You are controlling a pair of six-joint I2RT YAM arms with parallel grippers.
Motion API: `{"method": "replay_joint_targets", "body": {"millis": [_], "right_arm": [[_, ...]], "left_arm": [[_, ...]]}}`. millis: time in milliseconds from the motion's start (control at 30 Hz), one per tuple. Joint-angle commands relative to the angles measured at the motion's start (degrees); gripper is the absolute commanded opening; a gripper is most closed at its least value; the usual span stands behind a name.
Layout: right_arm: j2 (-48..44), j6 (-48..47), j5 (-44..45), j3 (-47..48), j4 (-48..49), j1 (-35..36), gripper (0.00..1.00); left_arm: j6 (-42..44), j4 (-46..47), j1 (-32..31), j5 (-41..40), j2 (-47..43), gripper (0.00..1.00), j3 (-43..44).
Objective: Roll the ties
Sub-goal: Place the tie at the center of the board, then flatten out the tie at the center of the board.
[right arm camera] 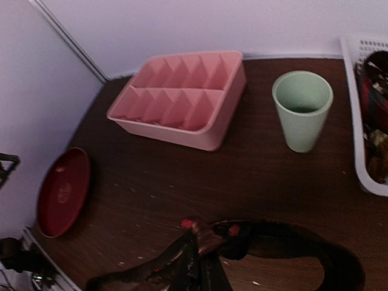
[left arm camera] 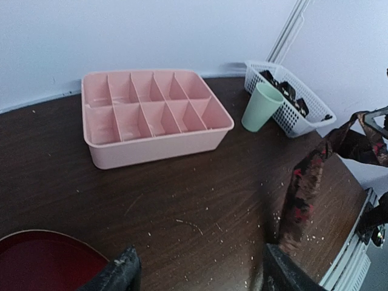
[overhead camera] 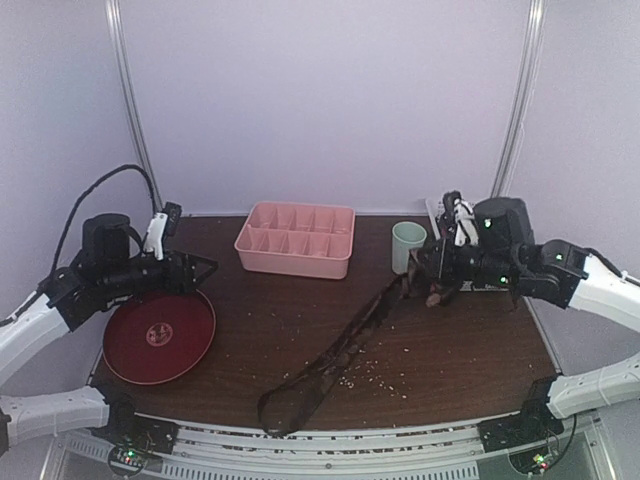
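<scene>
Surface: a dark wood-grain table [overhead camera: 250,330] is enclosed by pale lilac walls; light crumbs are scattered over its near middle.
Tie: one dark tie [overhead camera: 340,355] with red patterning is stretched diagonally. Its far end is lifted at the right gripper [overhead camera: 437,280] and its near end is folded into a loop at the table's front edge.
Long axis: it runs from far right to near centre, sloping down to the wood.
Right gripper: judged closed on the tie's upper end, since the fabric is carried clear of the table there. The fingers themselves are shown in the wrist view.
Left gripper [overhead camera: 200,268]: held open, fingers [left arm camera: 121,273] spread wide, above the far rim of the red plate [overhead camera: 158,335] and well apart from the tie.
Nearer arm: the right, for the raised end; the looped end is judged reachable by the left.
Open room: bare wood is left between plate and tie, in front of the pink divided tray [overhead camera: 295,240].
Edges: the green cup [overhead camera: 408,245] stands just beside the held end, with the white basket [left arm camera: 288,100] behind it. A slip off the front edge is judged possible for the loop.
</scene>
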Motion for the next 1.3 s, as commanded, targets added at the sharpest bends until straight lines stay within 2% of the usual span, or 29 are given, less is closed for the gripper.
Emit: {"method": "replay_joint_targets", "body": {"millis": [0,67,200,333,433,567,733,833,1000,1167,1267], "right_arm": [[-1.16,-4.9,11.46,-6.16,-8.54,-2.1,0.01],[1.45,-4.54,16.34,-5.69,-11.6,-3.32,0.08],[7.66,1.1,27.08,-2.07,-19.75,-4.5,0.29],[10.58,10.4,26.24,3.16,-25.83,-4.31,0.45],[9.38,19.17,23.04,1.97,-24.12,-3.49,0.48],[6.35,34.85,20.23,-4.84,-20.6,-3.0,0.52],[5.43,44.79,19.61,-10.67,-20.52,-0.95,0.53],[7.78,49.91,21.98,-10.23,-25.8,2.22,0.59],[12.18,55.31,26.81,-10.42,-27.96,13.28,0.72],[20.69,57.66,25.92,-10.27,-30.22,17.25,0.73],[26.85,61.12,27.83,-5.28,-37.0,20.63,0.74]], "left_arm": [[-1.41,0.85,-5.71,-3.31,4.18,0.69,-1.82],[-1.46,0.97,-9.29,-5.52,6.67,0.68,-2.33],[-3.77,2.28,-17.68,-7.94,12.91,0.62,-2.85],[-5.28,3.39,-25.58,-12.87,16.9,0.61,-3.18],[-3.93,4.8,-30.43,-14.78,18.88,0.61,-3.62],[-2.82,1.9,-34.87,-18.43,23.24,0.61,-1.35],[-4.58,1.96,-38.87,-20.32,25.33,0.64,-1.63],[-5.85,2.91,-38.9,-20.51,26.23,0.68,-3.49],[-7.44,5.98,-38.9,-19.92,27.47,0.73,-6.41],[-7.89,8.7,-38.9,-17.76,28.05,0.79,-8.39],[-7.9,10.88,-38.9,-15.32,28.34,0.8,-9.91]]}}
